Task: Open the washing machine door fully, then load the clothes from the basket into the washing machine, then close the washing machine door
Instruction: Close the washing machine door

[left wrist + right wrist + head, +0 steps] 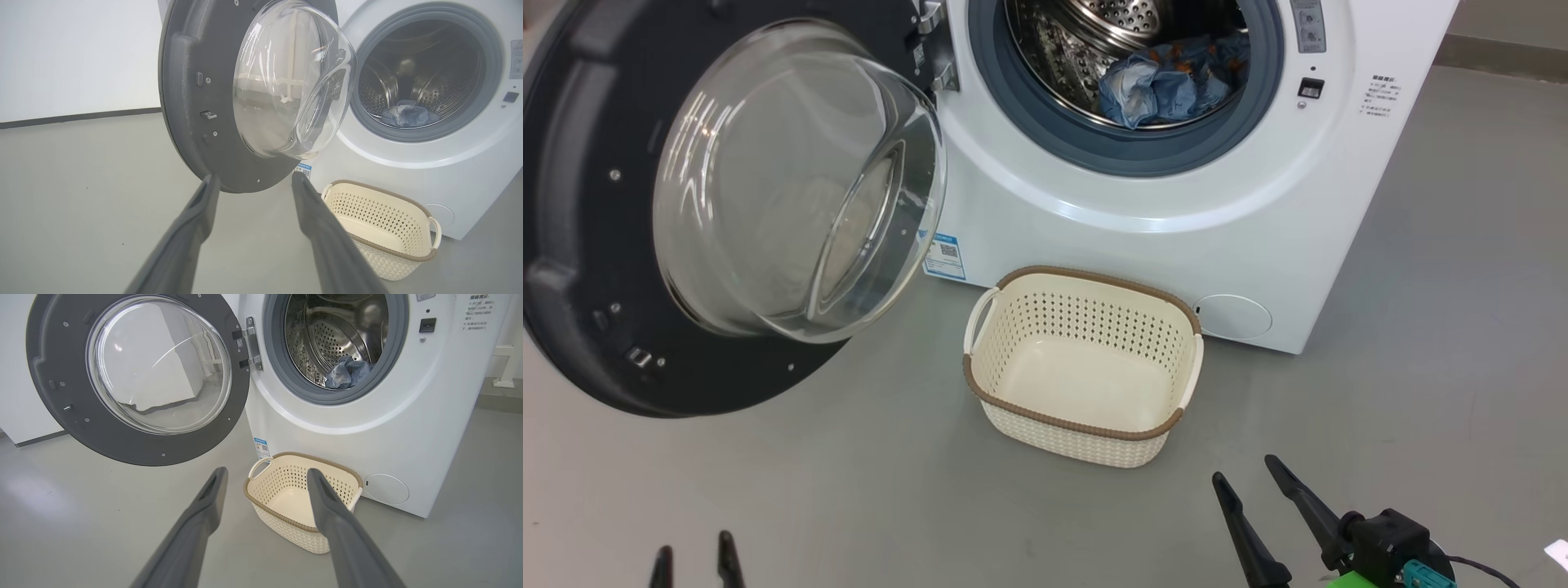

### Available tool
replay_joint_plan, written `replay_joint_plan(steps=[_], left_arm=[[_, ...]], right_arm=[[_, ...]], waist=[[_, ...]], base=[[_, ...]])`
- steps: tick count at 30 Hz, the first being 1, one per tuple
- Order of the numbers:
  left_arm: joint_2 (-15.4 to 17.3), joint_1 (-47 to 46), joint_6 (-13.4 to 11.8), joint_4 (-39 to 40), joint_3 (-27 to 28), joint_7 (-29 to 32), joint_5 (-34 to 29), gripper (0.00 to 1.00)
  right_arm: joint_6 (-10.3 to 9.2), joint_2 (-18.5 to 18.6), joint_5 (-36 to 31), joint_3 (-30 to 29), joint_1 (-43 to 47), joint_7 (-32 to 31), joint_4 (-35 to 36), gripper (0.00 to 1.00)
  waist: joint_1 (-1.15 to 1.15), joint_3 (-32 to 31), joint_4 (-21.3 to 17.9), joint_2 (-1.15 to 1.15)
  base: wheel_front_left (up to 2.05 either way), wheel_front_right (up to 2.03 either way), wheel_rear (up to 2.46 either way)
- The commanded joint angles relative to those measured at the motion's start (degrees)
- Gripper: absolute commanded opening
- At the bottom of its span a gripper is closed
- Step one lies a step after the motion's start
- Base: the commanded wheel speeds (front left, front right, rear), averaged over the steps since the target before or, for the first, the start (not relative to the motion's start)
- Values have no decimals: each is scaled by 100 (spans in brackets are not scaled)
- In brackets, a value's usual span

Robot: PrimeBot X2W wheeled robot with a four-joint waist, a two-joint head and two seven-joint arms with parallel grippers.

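— At the lower left of the head view, the left gripper (694, 543): how does it stand?
— Fingers apart, nothing between them, tips over the grey floor (849, 490). From its wrist camera the two fingers spread wide, pointing toward the lower edge of the washing machine door (572, 245).
— And the right gripper (1243, 467)?
— Spread just as wide, holding nothing, at the lower right above the floor. It is near the basket (1098, 281) but apart from it.
— Where is the basket?
— On the floor just in front of the washing machine (1143, 212), between the blue label sticker (944, 256) and the round white flap (1233, 317). Its cream bottom is in plain view.
— The clothes (1168, 82)?
— A crumpled light-blue bundle with orange-brown prints, lying at the bottom of the steel drum (1119, 16), behind the grey rubber ring (1264, 90).
— The door?
— Swung wide on its metal hinge (253, 343), out to the left of the opening in the head view. Its inner face and bulging glass are turned toward the robot. The black rim hangs above the floor, apart from both grippers.
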State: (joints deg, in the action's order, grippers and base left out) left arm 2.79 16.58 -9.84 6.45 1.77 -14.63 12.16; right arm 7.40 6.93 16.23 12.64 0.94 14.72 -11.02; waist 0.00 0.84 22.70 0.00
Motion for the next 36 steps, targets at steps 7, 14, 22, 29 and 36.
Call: replay_joint_plan(steps=[7, 14, 22, 29, 36], left_arm=[[9, -181, 32, 195, 311, -37, 397, 0], [9, -514, 294, 503, 1198, -37, 1118, 0], [429, -1409, 979, 30, 2450, 151, 2921, 0], [1194, -2521, 1028, -790, 3300, 941, 4482, 0], [1801, -3317, 879, -1524, 3568, 1551, 5189, 0]], right_arm=[[9, 45, -8, 123, -192, 28, 129, 100], [9, 66, -10, 86, -174, 28, 154, 100], [9, 63, -25, 70, -142, 19, 195, 100], [9, 129, -34, 69, -166, -33, 276, 100], [9, 231, -40, 62, -176, -115, 370, 100]], waist=[[0, 36, -20, 0], [0, 84, -11, 0], [0, 108, 0, 0], [0, 197, -50, 0], [0, 280, -124, 0]], base=[[0, 0, 0], [0, 0, 0], [0, 0, 0], [0, 0, 0], [0, 0, 0]])
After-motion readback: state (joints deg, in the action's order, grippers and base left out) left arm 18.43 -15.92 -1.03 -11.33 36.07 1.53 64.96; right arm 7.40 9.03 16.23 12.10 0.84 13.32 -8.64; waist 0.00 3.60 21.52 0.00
